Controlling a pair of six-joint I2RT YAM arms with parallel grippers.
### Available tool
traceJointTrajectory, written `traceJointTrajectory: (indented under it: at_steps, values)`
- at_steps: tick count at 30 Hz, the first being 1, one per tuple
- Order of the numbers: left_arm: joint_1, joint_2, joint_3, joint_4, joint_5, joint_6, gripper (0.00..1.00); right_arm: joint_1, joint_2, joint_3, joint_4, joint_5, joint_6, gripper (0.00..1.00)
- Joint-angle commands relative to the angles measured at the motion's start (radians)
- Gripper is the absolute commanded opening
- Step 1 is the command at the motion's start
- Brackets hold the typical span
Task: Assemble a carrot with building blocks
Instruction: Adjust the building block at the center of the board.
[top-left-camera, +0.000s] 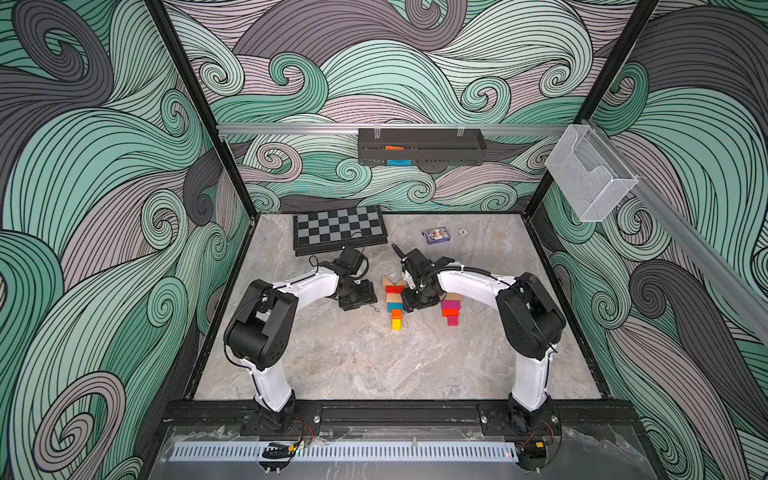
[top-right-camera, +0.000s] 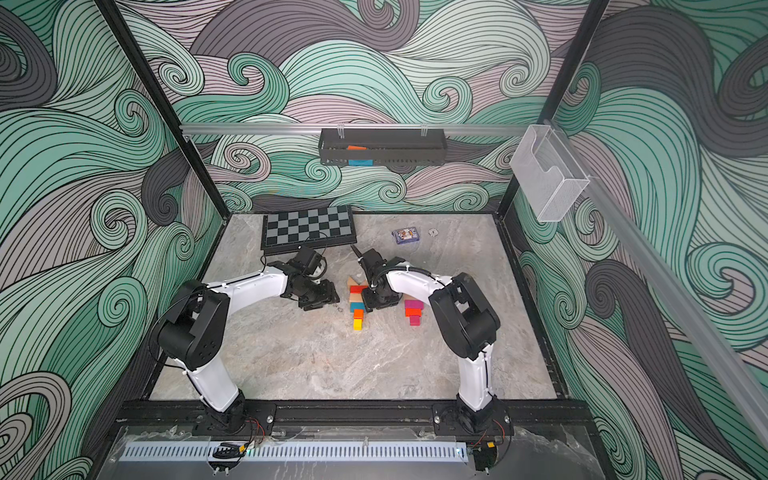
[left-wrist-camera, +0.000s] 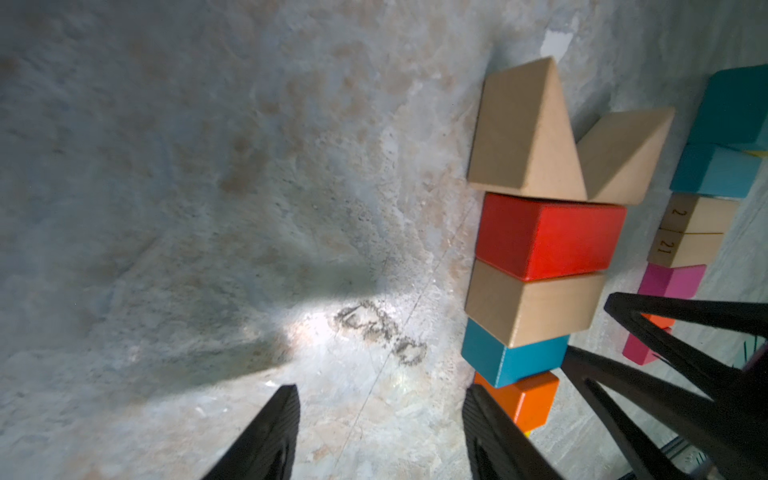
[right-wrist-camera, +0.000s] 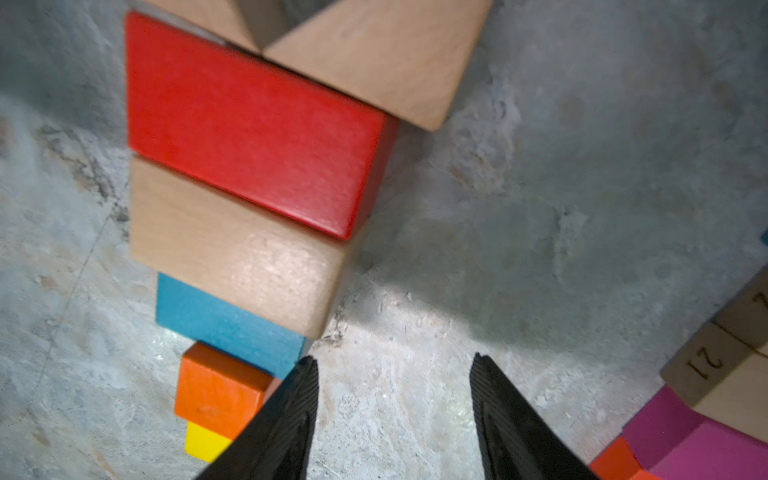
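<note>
The building blocks lie flat in a tapering column (top-left-camera: 394, 301) (top-right-camera: 358, 299) mid-table. Two tan wedges (left-wrist-camera: 536, 137) sit at the far end, then a red bar (right-wrist-camera: 249, 137), a tan bar (right-wrist-camera: 232, 249), a teal block (right-wrist-camera: 224, 320), an orange cube (right-wrist-camera: 216, 390) and a yellow cube (right-wrist-camera: 203, 442). My left gripper (left-wrist-camera: 380, 399) (top-left-camera: 357, 305) is open over bare table just left of the column. My right gripper (right-wrist-camera: 395, 365) (top-left-camera: 415, 305) is open on the column's right side, with nothing between its fingers. A second cluster of pink, orange, tan and teal blocks (top-left-camera: 450, 309) lies further right.
A grey-black chequered board (top-left-camera: 338, 227) lies at the back left and a small blue card box (top-left-camera: 435, 235) at the back middle. A black tray (top-left-camera: 419, 147) on the back wall holds an orange and a teal block. A wire basket (top-left-camera: 590, 174) hangs on the right wall.
</note>
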Motion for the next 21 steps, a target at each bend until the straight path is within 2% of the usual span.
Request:
traceJointTrajectory:
  at_steps: [1, 5, 10, 17, 21]
  values:
    - [-0.002, -0.032, -0.006, -0.021, 0.009, 0.004, 0.64, -0.001, -0.008, 0.001, -0.004, 0.017, 0.019, 0.6]
    - [-0.001, -0.048, -0.002, -0.028, 0.01, 0.009, 0.64, -0.001, -0.05, -0.01, -0.017, 0.019, 0.019, 0.61]
    - [-0.001, -0.104, -0.002, -0.063, -0.005, 0.02, 0.65, 0.027, -0.132, -0.044, -0.047, 0.011, 0.013, 0.67]
    - [0.001, -0.187, -0.017, -0.106, -0.012, 0.014, 0.68, 0.126, -0.21, -0.146, -0.028, 0.005, 0.021, 0.76]
    - [0.002, -0.224, -0.023, -0.124, -0.017, 0.007, 0.69, 0.169, -0.209, -0.201, 0.014, 0.01, 0.039, 0.78]
